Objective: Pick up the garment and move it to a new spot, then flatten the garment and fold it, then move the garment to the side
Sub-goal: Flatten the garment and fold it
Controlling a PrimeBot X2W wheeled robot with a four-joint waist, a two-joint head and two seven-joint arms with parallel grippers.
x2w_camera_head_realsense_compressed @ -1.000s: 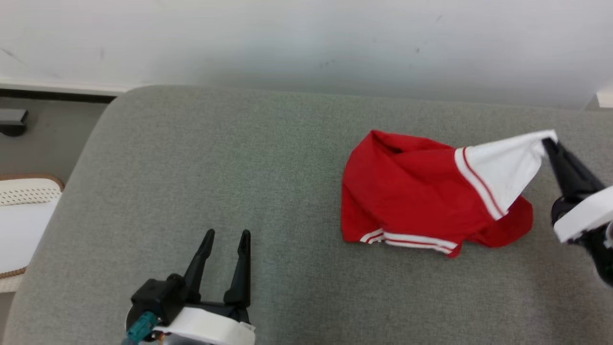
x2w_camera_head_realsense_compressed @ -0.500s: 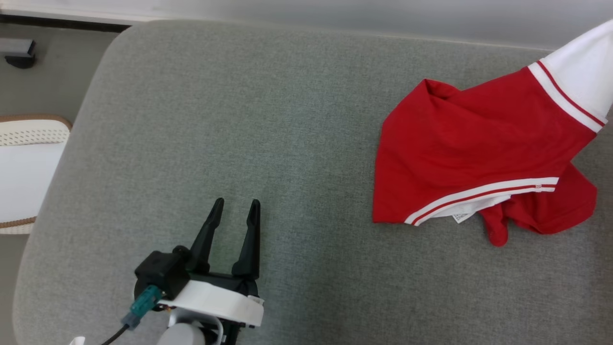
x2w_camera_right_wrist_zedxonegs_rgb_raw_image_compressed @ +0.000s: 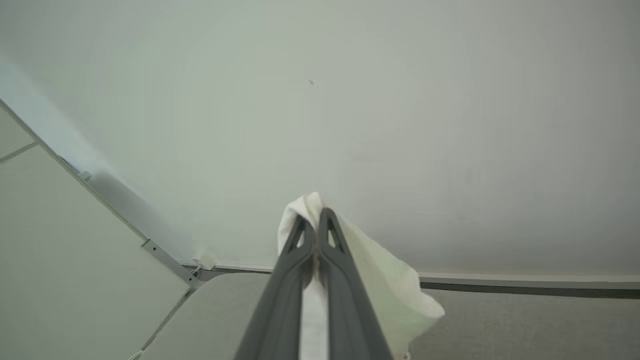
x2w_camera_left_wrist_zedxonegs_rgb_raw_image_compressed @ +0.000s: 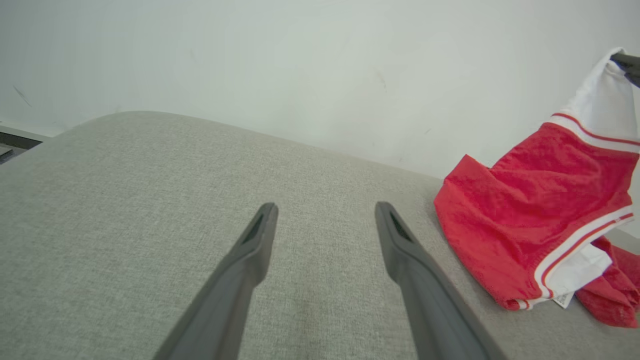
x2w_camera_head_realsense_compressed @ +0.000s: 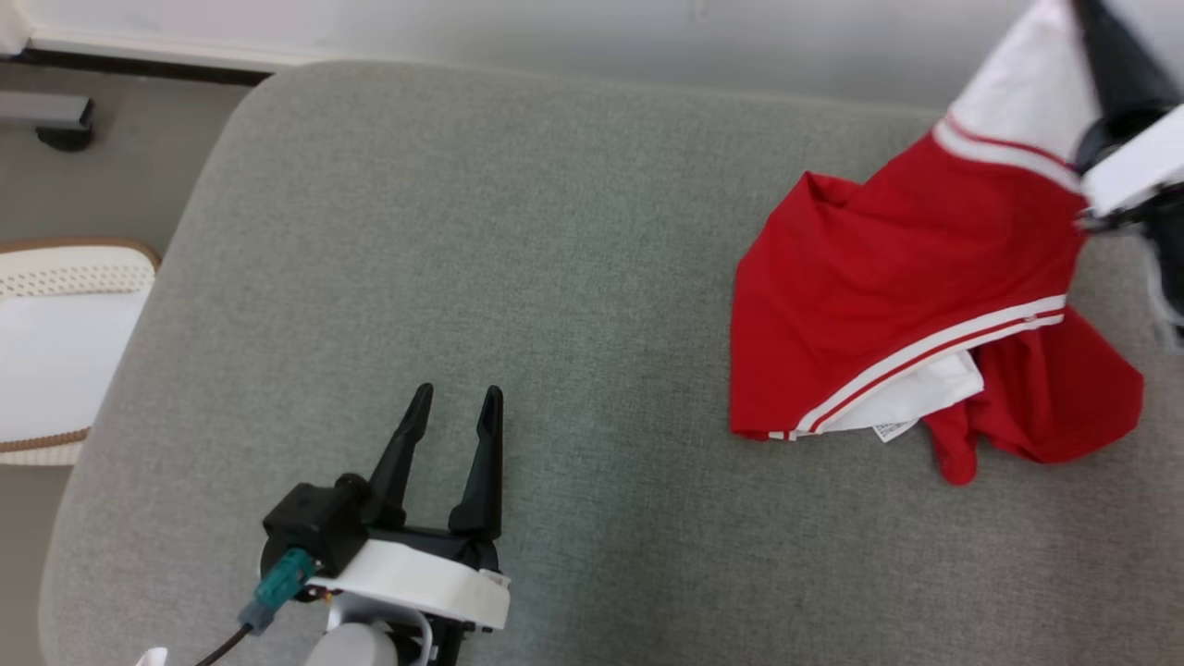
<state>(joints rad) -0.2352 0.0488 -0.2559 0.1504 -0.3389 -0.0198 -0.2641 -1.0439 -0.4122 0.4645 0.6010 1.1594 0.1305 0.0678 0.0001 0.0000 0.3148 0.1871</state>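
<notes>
At the far right of the cushion, the garment hangs by its white corner from the clenched right end effector, red body trailing leftward onto the fabric. Well apart to its left, the left end effector stands released, the nearer arm.

Bright, even, diffuse light fills every view. In the head view the garment throws only a faint, soft-edged shadow on the padded surface. The right end effector at the upper right looks smeared. The left wrist view bows the surface's far edge; the right wrist view's wall greys toward its corners.
</notes>
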